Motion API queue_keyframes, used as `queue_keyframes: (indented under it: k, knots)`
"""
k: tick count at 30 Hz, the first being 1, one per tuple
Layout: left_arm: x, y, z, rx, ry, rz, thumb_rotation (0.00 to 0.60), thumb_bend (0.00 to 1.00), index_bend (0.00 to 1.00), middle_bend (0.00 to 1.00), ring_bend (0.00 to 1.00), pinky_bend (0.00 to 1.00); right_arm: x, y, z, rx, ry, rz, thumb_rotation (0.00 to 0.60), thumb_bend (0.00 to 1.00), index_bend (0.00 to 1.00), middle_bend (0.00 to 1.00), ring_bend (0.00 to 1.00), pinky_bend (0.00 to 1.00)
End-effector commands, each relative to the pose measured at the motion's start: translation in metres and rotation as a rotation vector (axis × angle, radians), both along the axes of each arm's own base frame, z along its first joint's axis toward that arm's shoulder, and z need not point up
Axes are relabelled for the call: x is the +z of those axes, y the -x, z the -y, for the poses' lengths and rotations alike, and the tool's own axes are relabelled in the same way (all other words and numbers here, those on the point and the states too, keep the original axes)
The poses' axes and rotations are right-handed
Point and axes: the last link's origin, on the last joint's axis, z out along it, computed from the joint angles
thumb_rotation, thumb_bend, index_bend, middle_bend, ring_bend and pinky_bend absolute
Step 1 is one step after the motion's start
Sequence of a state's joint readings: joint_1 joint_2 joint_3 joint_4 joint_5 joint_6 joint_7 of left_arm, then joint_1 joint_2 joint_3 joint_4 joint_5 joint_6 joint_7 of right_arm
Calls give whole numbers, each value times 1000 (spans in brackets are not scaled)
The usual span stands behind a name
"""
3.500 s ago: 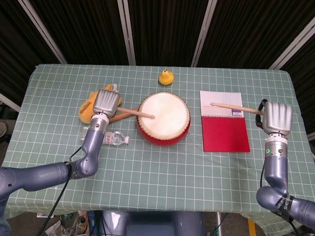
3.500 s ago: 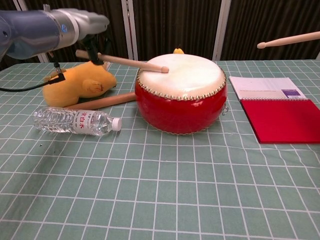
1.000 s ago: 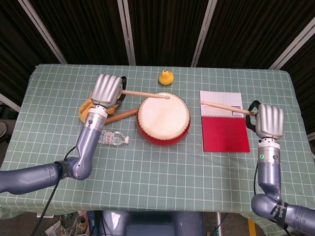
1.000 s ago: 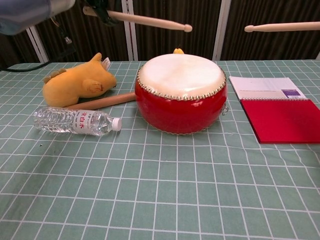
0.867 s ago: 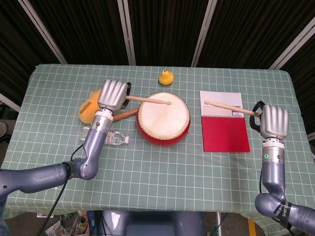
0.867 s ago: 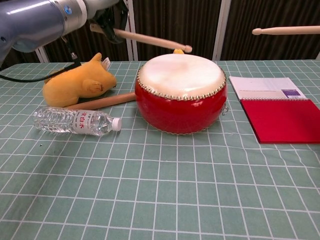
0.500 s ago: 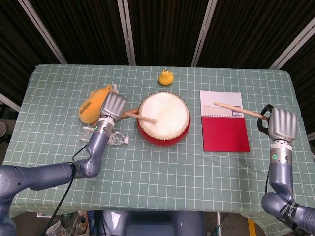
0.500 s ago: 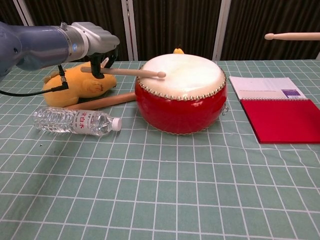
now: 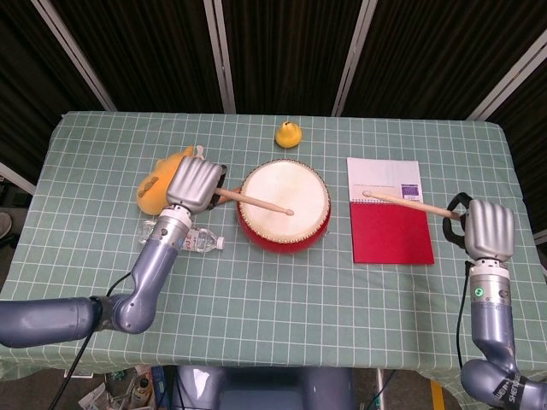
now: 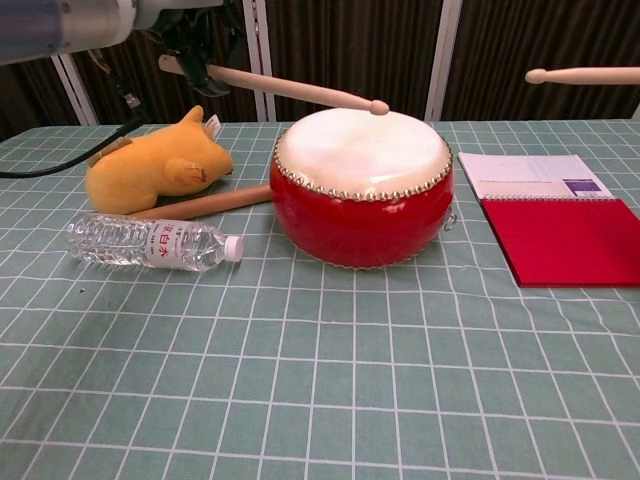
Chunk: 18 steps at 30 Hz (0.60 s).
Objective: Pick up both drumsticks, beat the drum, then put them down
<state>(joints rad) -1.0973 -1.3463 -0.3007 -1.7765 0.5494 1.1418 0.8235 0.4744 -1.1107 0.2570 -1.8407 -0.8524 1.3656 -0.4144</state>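
Observation:
A red drum [image 9: 285,205] [image 10: 361,185] with a white skin stands mid-table. My left hand [image 9: 194,184] [image 10: 205,30] grips a wooden drumstick [image 9: 255,203] [image 10: 295,89] left of the drum. Its tip hangs over the skin, a little above it in the chest view. My right hand [image 9: 487,228] holds the second drumstick [image 9: 406,204] [image 10: 583,74] at the table's right edge. That stick reaches left over the notebook, raised well clear of the table. The right hand itself is out of the chest view.
A yellow plush toy [image 9: 157,182] [image 10: 154,163], a water bottle [image 9: 195,240] [image 10: 152,242] and a thick wooden stick [image 10: 203,204] lie left of the drum. A red and white notebook [image 9: 389,211] [image 10: 553,216] lies to the right. A yellow duck [image 9: 289,134] sits behind the drum.
The left drumstick has lifted off the drum skin and its tip has swung further across the drum. My right hand has shifted slightly, its stick staying raised.

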Motion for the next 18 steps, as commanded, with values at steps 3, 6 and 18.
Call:
queue_keyframes:
  k: [3,6,18]
  knots:
    - [29,42,56,160,79,75,600,526,793,1000,1000,1000,-7,17,-44,15,-154,-36,600,634,1000,1000,1000,1000]
    - [26,55,73,188,107,79,600,526,792,1000,1000,1000,-14,23,-59,26,-212,-54,600,633,1000,1000,1000,1000]
    - [-14,98,114,301,186,110,600,526,789,1000,1000,1000,-65,43,-95,38,-409,-178,600,634,1000,1000,1000,1000]
